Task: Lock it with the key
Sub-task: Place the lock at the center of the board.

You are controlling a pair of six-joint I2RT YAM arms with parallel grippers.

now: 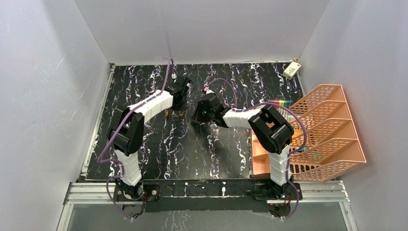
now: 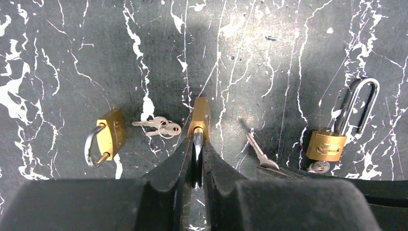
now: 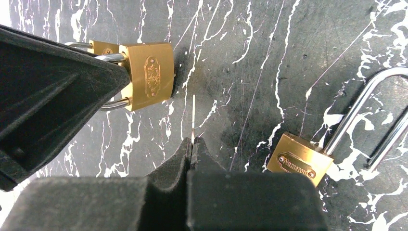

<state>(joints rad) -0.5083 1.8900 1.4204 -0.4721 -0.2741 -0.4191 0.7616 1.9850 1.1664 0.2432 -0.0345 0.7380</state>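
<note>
Right gripper pinches the thin key tight; left gripper clamps padlock by shackle. Key likely light, stiff, slippery: grip its bow.

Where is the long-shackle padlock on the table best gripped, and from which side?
The long-shackle padlock lies flat, label up, so probably grip its brass body from straight above, pinching across the two free side edges.

Orange file rack blocks right side, near-left tabletop seemingly open
</note>
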